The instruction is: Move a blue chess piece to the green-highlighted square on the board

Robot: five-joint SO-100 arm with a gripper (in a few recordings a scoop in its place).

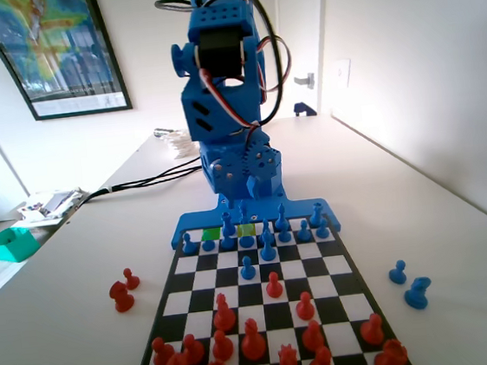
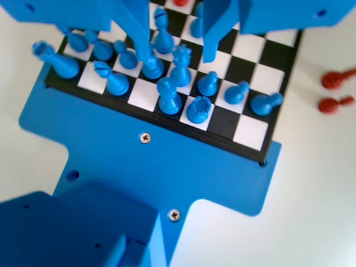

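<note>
so the gripper (image 2: pixel 178 53) hangs over the board's (image 2: pixel 253 133) blue back rows in the wrist view, fingers (image 2: pixel 139 28) spread apart, gripping nothing. a tall blue piece (image 2: pixel 181 67) stands in the gap below the tips, another blue piece (image 2: pixel 153 67) just under the left finger. contact unclear. in the fixed view, the green-highlighted square (image 1: pixel 208 235) sits in the far row.
</note>
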